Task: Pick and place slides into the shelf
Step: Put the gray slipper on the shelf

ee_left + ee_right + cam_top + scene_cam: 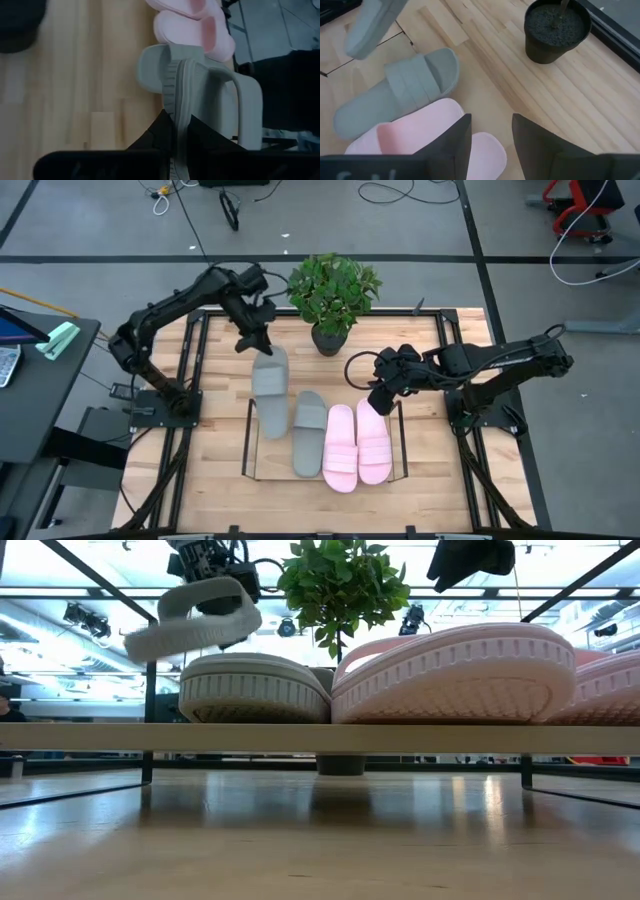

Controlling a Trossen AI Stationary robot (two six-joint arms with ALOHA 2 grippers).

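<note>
Left gripper [257,340] pinching grey slide [270,390], lifted above shelf [248,442] at frame centre. Right gripper [380,402] spread, hovering over the pink slides [357,445], right of centre.

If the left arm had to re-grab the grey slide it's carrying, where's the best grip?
Probably where the left gripper has it now: the thin sole edge at one end of the held grey slide, coming from above. The sole is flat and narrow enough to pinch, and the wide strap stays clear.
</note>
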